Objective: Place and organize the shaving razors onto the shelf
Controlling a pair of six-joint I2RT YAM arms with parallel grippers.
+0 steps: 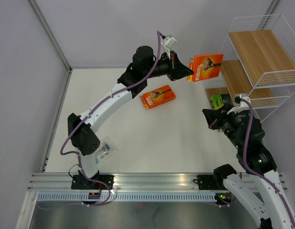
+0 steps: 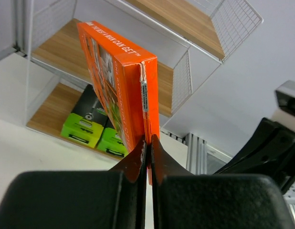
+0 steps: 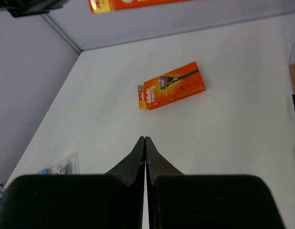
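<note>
Between the left fingers (image 2: pixel 136 164) an orange pack (image 2: pixel 114 81) is pinched by its edge flap; light, stiff card, likely to swivel. Right fingers (image 3: pixel 134 160) pressed together, empty.

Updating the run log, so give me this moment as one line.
left gripper: shut on orange pack, aloft near shelf | right gripper: shut, empty | second orange pack: flat on table
</note>
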